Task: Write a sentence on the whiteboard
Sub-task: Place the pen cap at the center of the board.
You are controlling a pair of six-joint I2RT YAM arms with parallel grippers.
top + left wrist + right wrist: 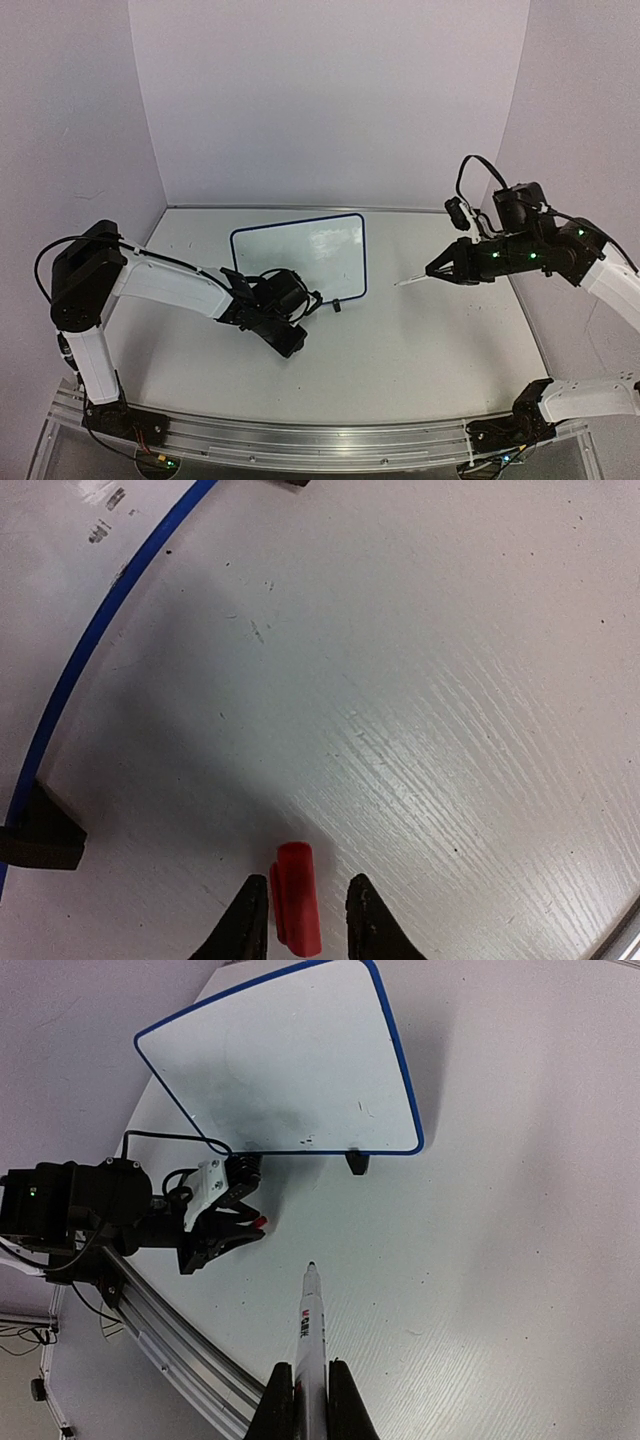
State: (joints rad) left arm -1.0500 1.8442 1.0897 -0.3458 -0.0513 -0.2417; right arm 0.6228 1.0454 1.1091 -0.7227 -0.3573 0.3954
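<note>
Pointing left at whiteboard (300, 255), right pincer (310, 1370)'s marker (312, 1320), left pincer (305, 885)'s red cap (296, 900)

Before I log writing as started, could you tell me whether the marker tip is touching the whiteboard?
Apart. The right wrist view shows bare table between the tip of the marker and the whiteboard.

your table (420, 350) is white, with a faint wood grain and a few dark specks. the whiteboard (300, 258) rests on it, left of centre toward the back wall, with one black foot (357, 1162) touching the surface at its near edge. an aluminium rail (300, 440) runs along your near edge.
</note>
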